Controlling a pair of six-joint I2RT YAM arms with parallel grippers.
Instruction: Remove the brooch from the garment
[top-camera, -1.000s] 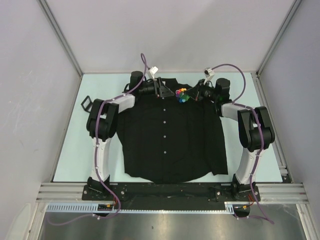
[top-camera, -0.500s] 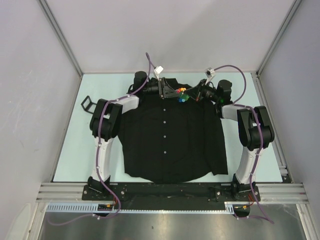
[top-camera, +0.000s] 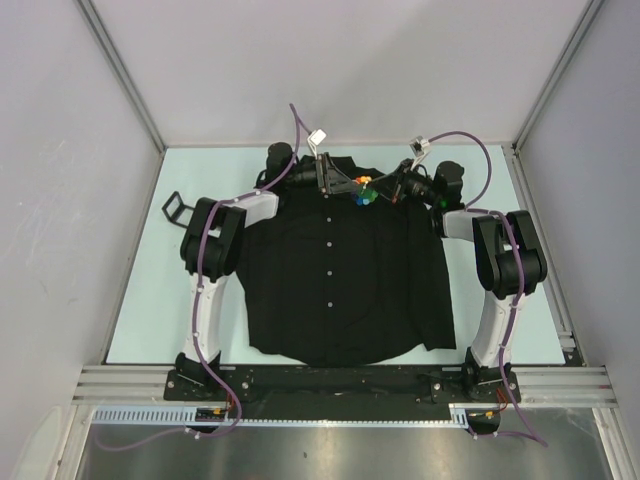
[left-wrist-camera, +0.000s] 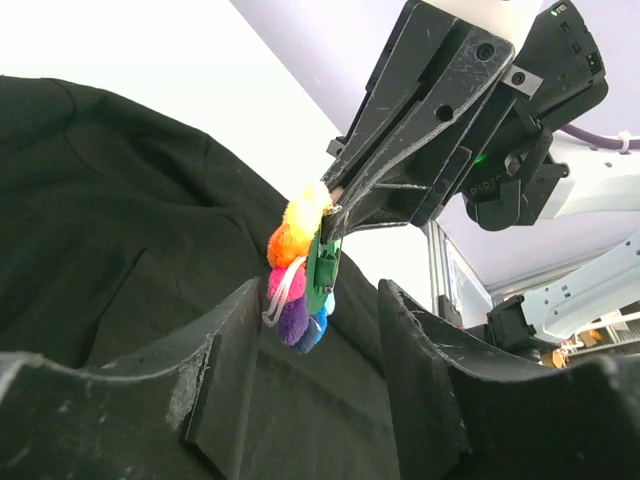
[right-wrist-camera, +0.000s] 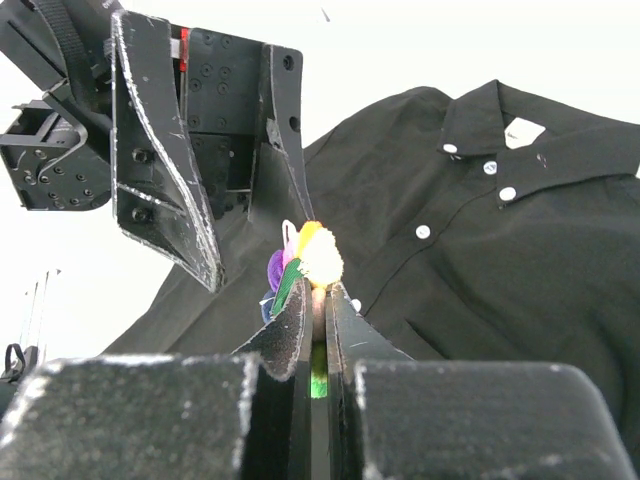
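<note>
Right arm's fingers (right-wrist-camera: 285, 338) clench the rainbow-petalled flower brooch (left-wrist-camera: 300, 275) above the far, collar end of the black long-sleeved button-up shirt (top-camera: 340, 270) spread on the pale desk (top-camera: 140, 300), already free of the cloth. Left arm's fingers (left-wrist-camera: 228, 345) stand released on either side, likely ready to take the brooch.

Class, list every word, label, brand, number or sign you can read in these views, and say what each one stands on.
No text can be read in any view.
The white tag inside the collar of the garment: too small to tell whether it bears print.
The brooch, held in the right gripper: colours only, no lettering.
</note>
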